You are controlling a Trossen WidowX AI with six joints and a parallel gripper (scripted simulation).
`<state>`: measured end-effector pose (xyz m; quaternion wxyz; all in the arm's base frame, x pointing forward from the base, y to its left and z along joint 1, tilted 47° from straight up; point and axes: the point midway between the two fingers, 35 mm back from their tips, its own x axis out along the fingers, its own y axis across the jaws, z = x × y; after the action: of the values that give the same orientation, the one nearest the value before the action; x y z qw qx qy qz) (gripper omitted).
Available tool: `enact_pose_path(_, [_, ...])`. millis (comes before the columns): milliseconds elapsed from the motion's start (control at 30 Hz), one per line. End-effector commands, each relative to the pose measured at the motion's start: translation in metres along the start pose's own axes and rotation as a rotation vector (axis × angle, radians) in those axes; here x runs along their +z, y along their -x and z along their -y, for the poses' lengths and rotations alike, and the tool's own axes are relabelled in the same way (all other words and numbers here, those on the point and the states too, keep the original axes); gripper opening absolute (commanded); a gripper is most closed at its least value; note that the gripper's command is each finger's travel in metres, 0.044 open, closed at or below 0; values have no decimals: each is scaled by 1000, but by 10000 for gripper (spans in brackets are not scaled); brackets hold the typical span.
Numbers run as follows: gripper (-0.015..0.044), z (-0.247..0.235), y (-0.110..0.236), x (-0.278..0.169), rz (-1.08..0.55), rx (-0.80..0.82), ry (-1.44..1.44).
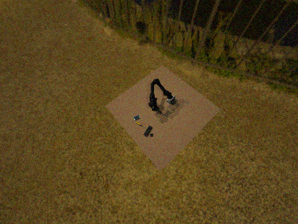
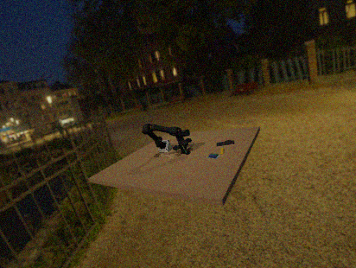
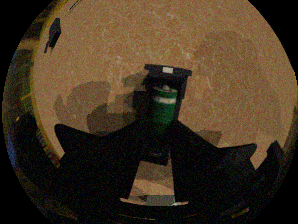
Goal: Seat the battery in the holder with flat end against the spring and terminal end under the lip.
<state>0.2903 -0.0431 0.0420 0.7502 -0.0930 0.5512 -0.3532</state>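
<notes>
Jaws clamped on green battery (image 3: 161,108), held above tabletop (image 1: 188,119), right at dark holder (image 1: 147,131). Risks: battery tilted in grip, seats crooked; hard push jams terminal past lip; dim view hides spring end.

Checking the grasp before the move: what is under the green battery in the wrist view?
Under the green battery, held in the end effector, lies the dark battery holder. The holder shows around the battery. The battery's lower end is hidden by the fingers.
</notes>
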Motion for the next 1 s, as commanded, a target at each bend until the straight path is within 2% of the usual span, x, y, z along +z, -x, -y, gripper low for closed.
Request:
enact_pose_path(0, [62, 1, -1, -2, -19, -1, 2])
enact_pose_path(967, [62, 1, -1, 13, -13, -5, 0])
